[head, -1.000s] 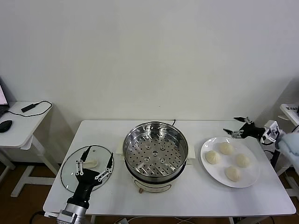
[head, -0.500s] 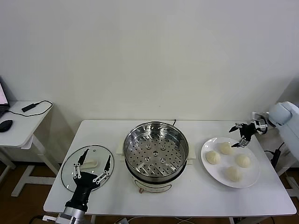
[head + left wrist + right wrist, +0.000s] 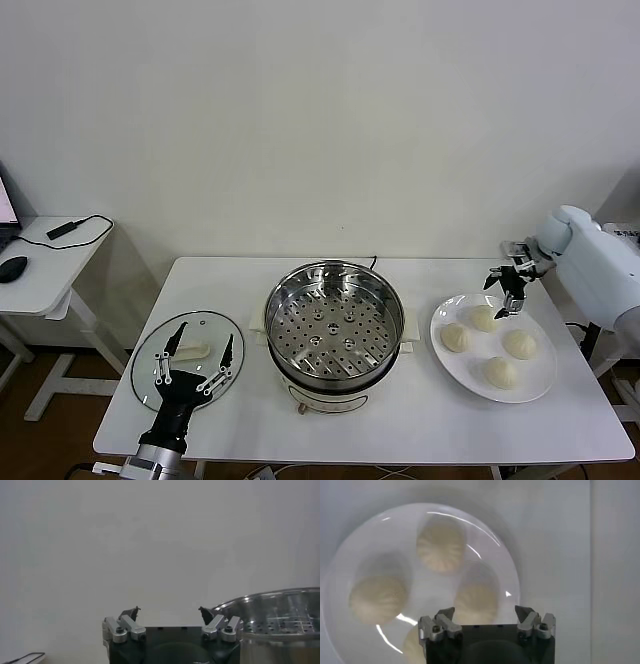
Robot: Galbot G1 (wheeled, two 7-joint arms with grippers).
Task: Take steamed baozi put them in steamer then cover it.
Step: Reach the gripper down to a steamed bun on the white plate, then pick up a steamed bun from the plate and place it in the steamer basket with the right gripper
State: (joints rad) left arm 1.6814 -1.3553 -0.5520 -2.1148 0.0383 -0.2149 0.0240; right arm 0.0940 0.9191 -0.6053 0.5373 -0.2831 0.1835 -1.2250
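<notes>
On the white plate point(image 3: 538, 385) to my right sit the four buns point(image 3: 484, 318), soft and light I judge, easily dented; each wants a gentle pinch across its sides. My right gripper point(image 3: 508, 291) hovers above them, spread wide, holding nothing. My left gripper point(image 3: 195, 359) waits, spread wide and empty, over the glass lid point(image 3: 150, 352) beside the empty steamer point(image 3: 334, 322).
</notes>
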